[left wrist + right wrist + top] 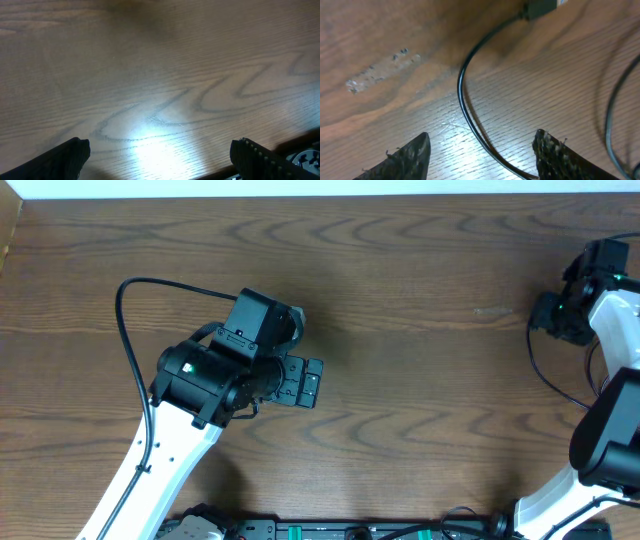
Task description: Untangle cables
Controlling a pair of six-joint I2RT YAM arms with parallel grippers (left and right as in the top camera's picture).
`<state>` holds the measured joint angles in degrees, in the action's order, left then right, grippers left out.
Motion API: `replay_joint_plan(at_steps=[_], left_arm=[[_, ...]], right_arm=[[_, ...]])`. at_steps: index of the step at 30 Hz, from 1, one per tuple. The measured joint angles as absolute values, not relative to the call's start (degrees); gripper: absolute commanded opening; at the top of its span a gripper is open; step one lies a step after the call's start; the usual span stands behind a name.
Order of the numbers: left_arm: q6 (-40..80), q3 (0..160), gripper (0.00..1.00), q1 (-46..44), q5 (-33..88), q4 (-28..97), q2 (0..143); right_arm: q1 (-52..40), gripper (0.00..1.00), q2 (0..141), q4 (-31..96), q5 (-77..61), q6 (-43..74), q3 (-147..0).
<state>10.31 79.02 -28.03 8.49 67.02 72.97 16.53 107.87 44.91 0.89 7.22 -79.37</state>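
A thin black cable (461, 95) with a small black plug end (540, 8) lies on the wood table. It curves down between the fingers of my right gripper (482, 152), which is open and hovers just above it. A second thin black cable (611, 112) runs along the right edge of that view. In the overhead view a thin black cable (541, 377) loops on the table beside my right gripper (556, 316) at the far right. My left gripper (160, 152) is open and empty over bare wood; overhead it sits left of centre (302, 381). No white cable is in view.
A thicker black arm cable (128, 340) arcs left of the left arm. A pale scuff mark (380, 70) is on the wood near the right gripper. The table's front edge carries the arm bases (300, 530).
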Motion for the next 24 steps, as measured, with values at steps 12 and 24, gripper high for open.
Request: replay_joint_plan(at_steps=[12, 24], left_arm=[[10.3, 79.0, 0.96, -28.0, 8.6, 67.0, 73.0], [10.3, 79.0, 0.96, -28.0, 8.7, 67.0, 73.0]], right_arm=[[15.9, 0.34, 115.7, 45.1, -0.5, 7.0, -76.8], [19.2, 0.01, 115.7, 53.3, -2.3, 6.5, -78.5]])
